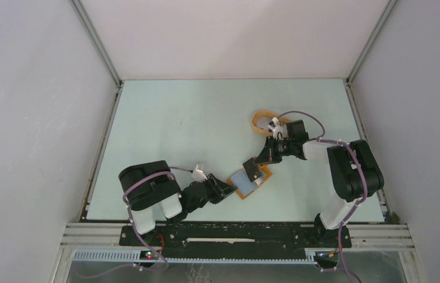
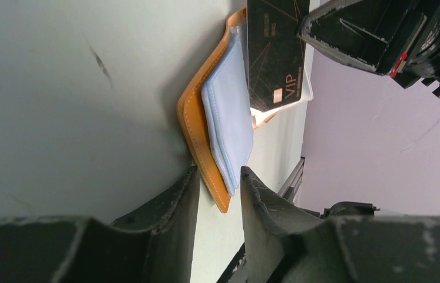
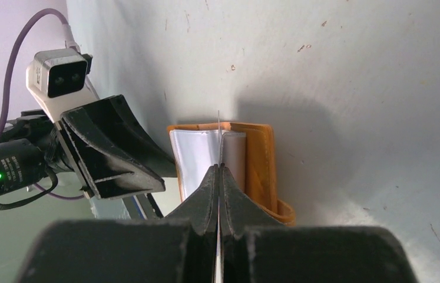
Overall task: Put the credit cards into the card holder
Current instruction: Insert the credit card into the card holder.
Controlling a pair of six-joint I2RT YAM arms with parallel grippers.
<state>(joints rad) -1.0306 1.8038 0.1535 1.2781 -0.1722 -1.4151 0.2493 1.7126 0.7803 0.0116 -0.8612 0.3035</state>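
Note:
The orange-brown card holder (image 1: 262,175) lies open on the table, its pale blue pockets facing up. My left gripper (image 1: 227,188) is part open at its near left corner; in the left wrist view the holder (image 2: 197,121) fills the gap at my left gripper (image 2: 220,177). My right gripper (image 1: 258,164) is shut on a black credit card (image 1: 251,171) marked VIP (image 2: 276,53). It holds the card tilted over the holder's pockets. In the right wrist view the card (image 3: 219,127) shows edge-on ahead of my right gripper (image 3: 220,168), over the holder (image 3: 258,159). A white card also shows at the holder.
An oval orange rimmed tray (image 1: 260,121) sits behind the right gripper. The left arm's finger (image 3: 108,150) is just left of the holder. Grey walls enclose the pale green table (image 1: 176,130).

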